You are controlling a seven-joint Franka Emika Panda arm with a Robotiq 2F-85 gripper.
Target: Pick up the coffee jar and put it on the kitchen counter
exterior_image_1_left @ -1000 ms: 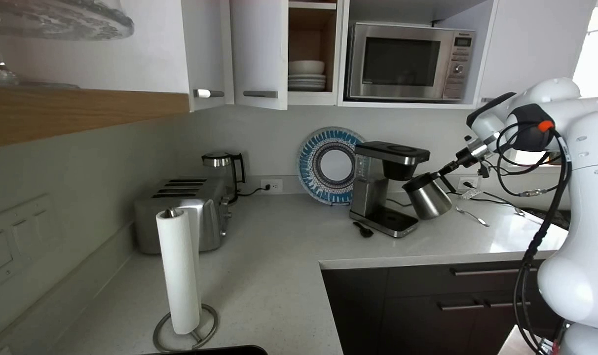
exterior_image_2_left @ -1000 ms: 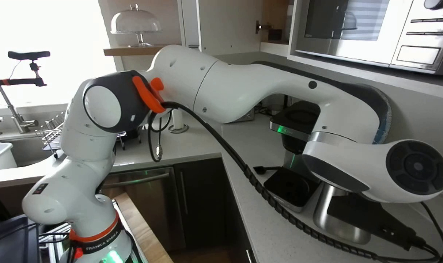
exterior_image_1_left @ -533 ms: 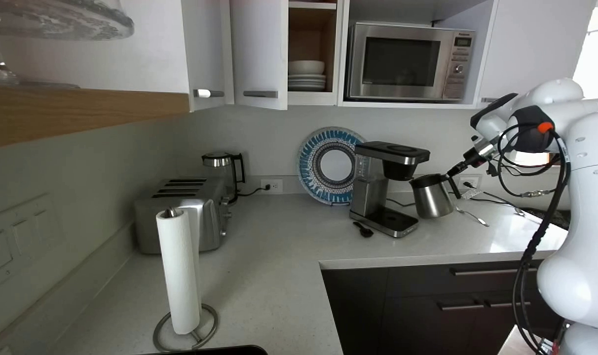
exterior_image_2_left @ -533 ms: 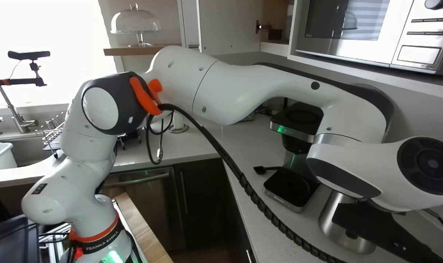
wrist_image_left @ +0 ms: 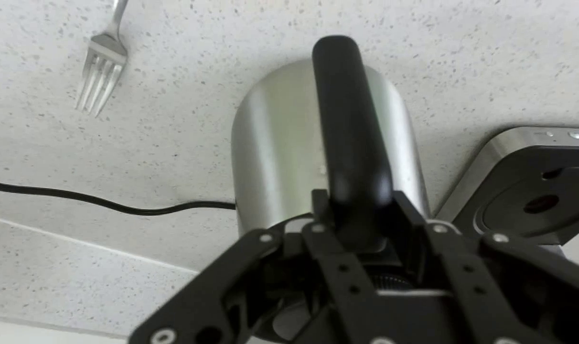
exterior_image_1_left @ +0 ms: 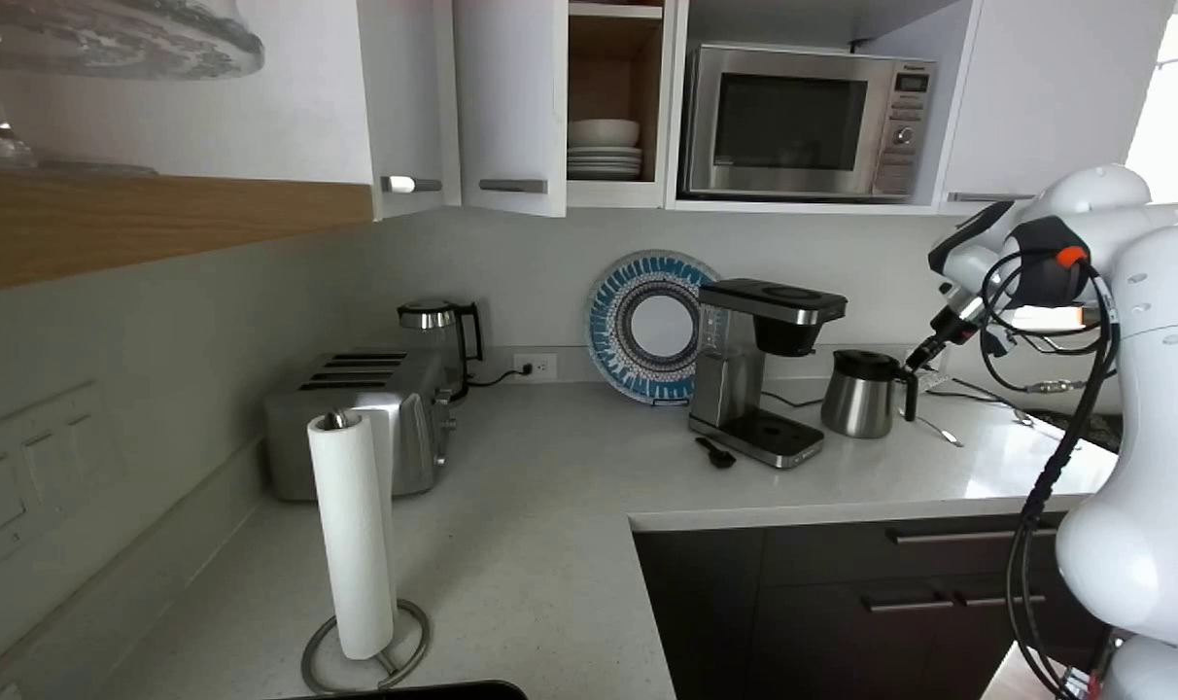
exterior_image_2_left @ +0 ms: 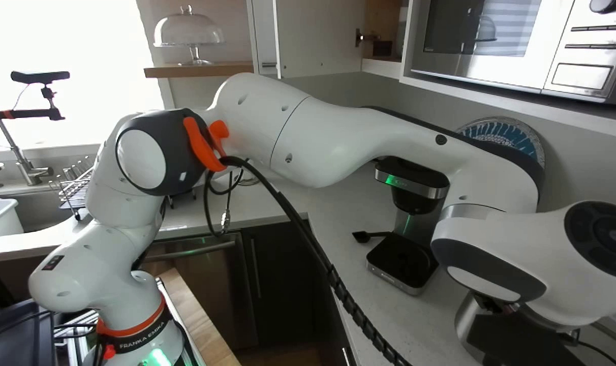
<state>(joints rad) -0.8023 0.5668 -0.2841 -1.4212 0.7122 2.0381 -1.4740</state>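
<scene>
The coffee jar point(exterior_image_1_left: 856, 401), with its steel body and black lid and handle, is upright to the right of the coffee machine. Its base appears to rest on the pale kitchen counter point(exterior_image_1_left: 550, 457). In an exterior view its body point(exterior_image_2_left: 468, 320) is partly hidden behind my wrist. In the wrist view the jar point(wrist_image_left: 280, 157) shows from above, over the speckled counter point(wrist_image_left: 175, 143). My gripper point(wrist_image_left: 361, 203) has a finger against each side of the upper handle, which fills the space between them. In an exterior view my gripper point(exterior_image_1_left: 912, 366) points down-left onto the handle top.
The coffee machine point(exterior_image_1_left: 730, 389) stands close to the jar. A fork point(wrist_image_left: 101, 71) and a black cable point(wrist_image_left: 103, 203) lie near it. A black scoop point(exterior_image_1_left: 713, 452), a patterned plate point(exterior_image_1_left: 608, 340), a toaster point(exterior_image_1_left: 356, 418) and a paper roll point(exterior_image_1_left: 351, 535) stand farther left. A microwave point(exterior_image_1_left: 793, 122) is above.
The jar has gone from tilted to upright, its base settling at the counter. My gripper has moved down and right with the handle, and the arm has lowered.
</scene>
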